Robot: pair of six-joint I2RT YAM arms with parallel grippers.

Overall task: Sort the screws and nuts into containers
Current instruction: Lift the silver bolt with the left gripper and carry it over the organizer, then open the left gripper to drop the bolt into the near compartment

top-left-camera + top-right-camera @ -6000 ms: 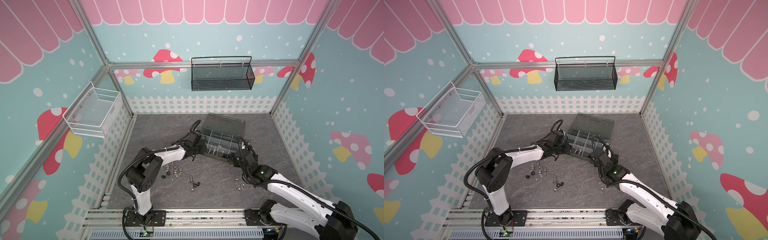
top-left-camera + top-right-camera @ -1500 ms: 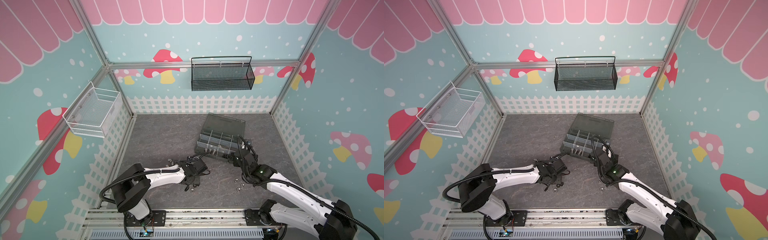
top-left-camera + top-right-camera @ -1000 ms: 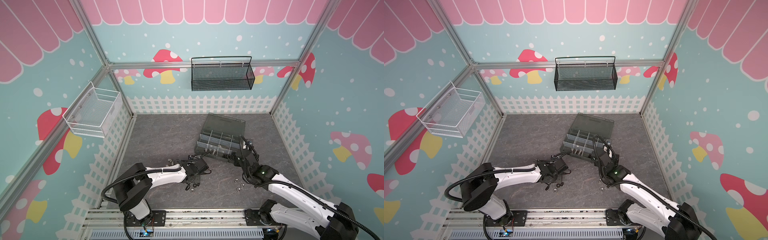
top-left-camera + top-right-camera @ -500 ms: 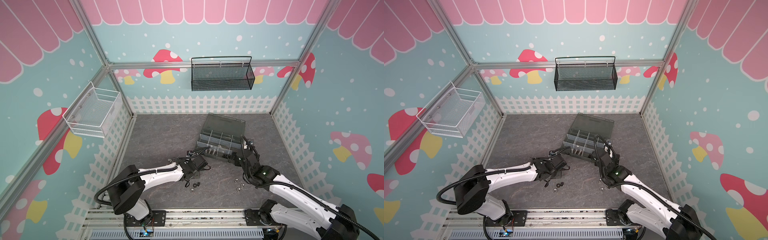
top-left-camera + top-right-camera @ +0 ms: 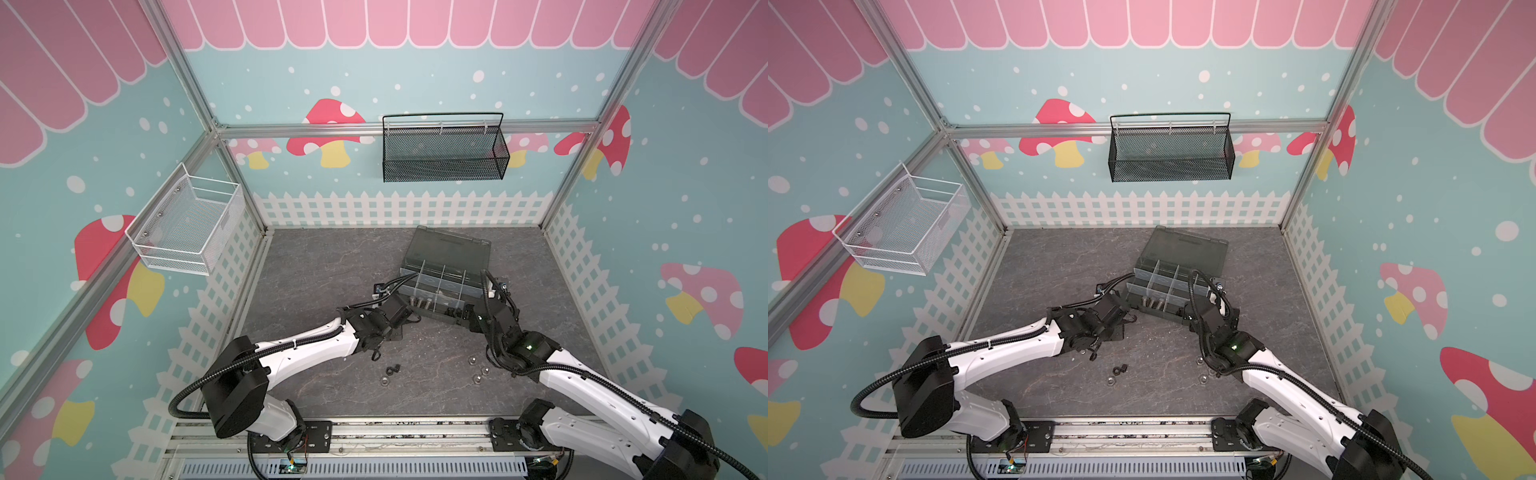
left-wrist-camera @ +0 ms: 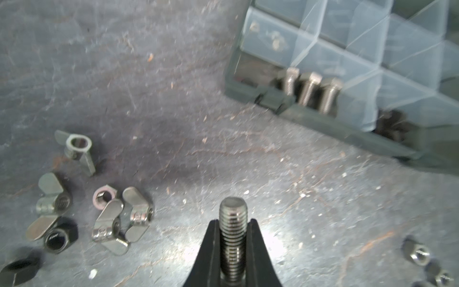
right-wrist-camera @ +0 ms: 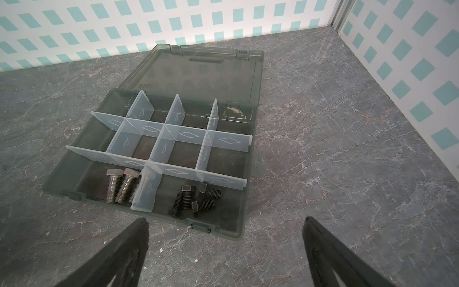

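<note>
The left pincer [image 6: 233,225] is pressed together on 1 silver screw [image 6: 233,211]. The screw is pinched across its threaded shank, with the threaded end left sticking out past the tips. The screw is judged stiff, dense for its size and slippery. Its threads give the pads some bite, so a hold across the shank is judged sounder than 1 on the head.

The screw is held just before the front left corner of the organiser box [image 6: 347,134], not yet over it. In the box's front row, 3 silver screws [image 6: 308,92] are kept in the left compartment [image 7: 82,179] and black screws [image 7: 193,198] in the next. Wing nuts [image 6: 119,218] and hex nuts [image 6: 104,196] are left loose on the table [image 7: 347,174] in front of the box. The right pincer [image 7: 225,220] is spread wide and empty before the box's front right corner.

Compared with 1.5 seconds ago, the left pincer has been brought from the loose pile up towards the box. The right pincer is hardly moved.
</note>
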